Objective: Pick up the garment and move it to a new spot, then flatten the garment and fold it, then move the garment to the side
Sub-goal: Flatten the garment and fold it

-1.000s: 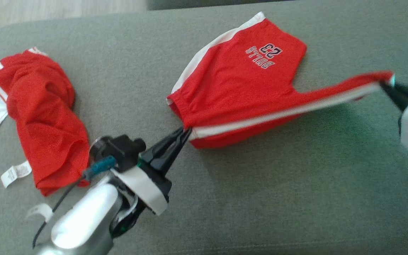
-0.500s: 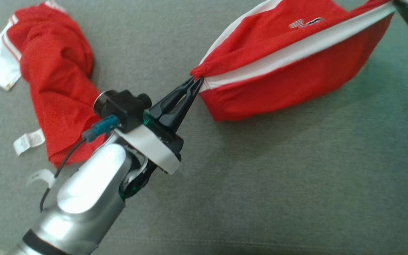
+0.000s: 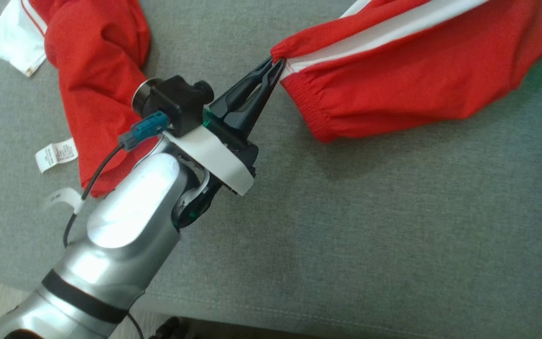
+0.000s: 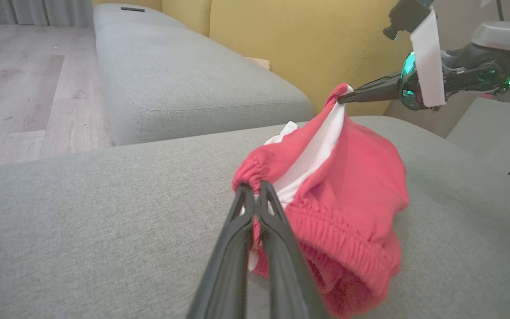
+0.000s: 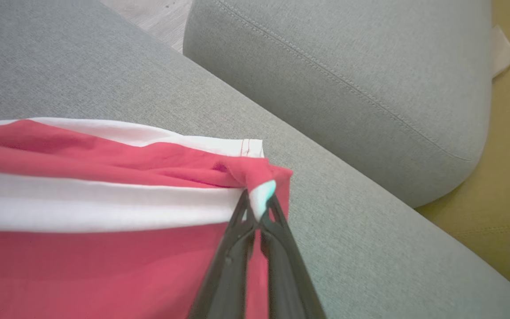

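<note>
Red shorts [image 3: 407, 84] — one, left gripper [image 3: 278, 65], right gripper [image 5: 258, 207] pinching, second garment [image 3: 97, 61]

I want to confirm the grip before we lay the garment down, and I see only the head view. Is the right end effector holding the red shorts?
Observer: Yes. In the right wrist view, the right end effector is shut on a hem corner of the red shorts, at the white stripe.
Operator: What is beyond that corner?
Observer: A second grey cushion, and yellow upholstery past it.
Operator: Is that corner raised?
Observer: Yes. In the left wrist view it is held above the grey seat, higher than the waistband end in the left end effector.
</note>
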### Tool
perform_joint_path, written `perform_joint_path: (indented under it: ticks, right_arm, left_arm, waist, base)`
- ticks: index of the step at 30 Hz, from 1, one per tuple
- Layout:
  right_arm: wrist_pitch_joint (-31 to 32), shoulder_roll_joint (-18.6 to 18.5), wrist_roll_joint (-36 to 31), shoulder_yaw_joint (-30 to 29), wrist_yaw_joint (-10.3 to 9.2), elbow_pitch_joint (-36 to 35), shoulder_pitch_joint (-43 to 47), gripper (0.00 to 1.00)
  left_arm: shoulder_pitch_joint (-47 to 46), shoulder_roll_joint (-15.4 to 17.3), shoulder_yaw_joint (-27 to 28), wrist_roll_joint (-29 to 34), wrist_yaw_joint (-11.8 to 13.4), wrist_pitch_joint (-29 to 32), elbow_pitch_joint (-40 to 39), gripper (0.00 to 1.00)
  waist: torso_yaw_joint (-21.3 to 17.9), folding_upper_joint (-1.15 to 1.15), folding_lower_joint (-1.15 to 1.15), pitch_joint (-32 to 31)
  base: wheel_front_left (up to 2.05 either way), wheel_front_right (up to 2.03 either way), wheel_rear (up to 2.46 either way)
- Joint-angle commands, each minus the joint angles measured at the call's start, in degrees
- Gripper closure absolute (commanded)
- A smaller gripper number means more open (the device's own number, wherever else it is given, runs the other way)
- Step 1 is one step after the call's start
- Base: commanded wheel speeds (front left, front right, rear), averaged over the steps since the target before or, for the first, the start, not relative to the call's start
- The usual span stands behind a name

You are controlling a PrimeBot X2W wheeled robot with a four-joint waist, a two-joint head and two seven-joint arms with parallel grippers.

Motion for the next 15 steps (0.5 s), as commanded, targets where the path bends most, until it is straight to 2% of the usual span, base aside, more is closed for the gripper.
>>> perform_joint_path:
  ticks: [1,5,6,7,8,9,10,15]
  right_arm:
    - [-0.8,0.2,0.1,0.6,-0.06,-0.3,-1.6,1.00]
    - [-2.7,0.9,0.0,2.4,-0.06,2.5,-3.5,1.00]
    - [-3.5,1.1,0.0,2.7,-0.06,3.2,-3.8,0.84]
    - [-4.7,1.3,-0.1,2.6,-0.06,4.0,-4.2,0.00]
    - [-5.8,1.6,-0.3,2.5,-0.06,4.9,-4.5,0.00]
    - [-6.9,1.9,-0.5,2.7,-0.06,5.7,-4.8,0.00]
    - [-8.1,2.2,-0.7,2.5,-0.06,6.6,-5.1,0.00]
    - [-13.4,4.3,-1.6,2.1,-0.06,11.4,-5.0,0.00]
  left_arm:
    - [-2.3,0.9,2.1,-0.6,0.1,-0.3,-1.0,1.00]
    - [-2.7,0.3,1.5,-0.8,0.1,-0.3,0.0,1.00]
    - [-2.7,0.1,1.7,-0.8,0.1,-0.3,0.4,1.00]
    - [-2.8,-0.1,2.0,-0.7,0.1,-0.3,0.7,1.00]
    - [-2.8,-0.3,2.4,-0.4,0.1,-0.3,1.1,0.49]
    - [-2.9,-0.5,2.7,-0.1,0.1,-0.3,1.6,0.07]
    - [-2.9,-0.6,3.0,0.3,0.1,-0.3,2.0,0.00]
    - [-2.2,-1.4,5.3,1.5,0.1,-0.3,3.3,0.00]
  waist:
    - [0.9,0.00,-0.01,1.2]
    - [1.5,0.00,-0.01,2.0]
    - [1.6,0.00,-0.01,2.2]
    - [1.7,0.00,-0.01,2.3]
    - [1.8,0.00,-0.01,2.3]
    - [1.9,0.00,-0.01,2.4]
    - [2.0,0.00,-0.01,2.4]
    - [1.7,0.00,-0.01,1.5]
  base:
    - [0.00,0.00,0.00]
    - [0.00,0.00,0.00]
    - [0.00,0.00,0.00]
    - [0.00,0.00,0.00]
    - [0.00,0.00,0.00]
    - [0.00,0.00,0.00]
    - [0.00,0.00,0.00]
    - [0.00,0.00,0.00]
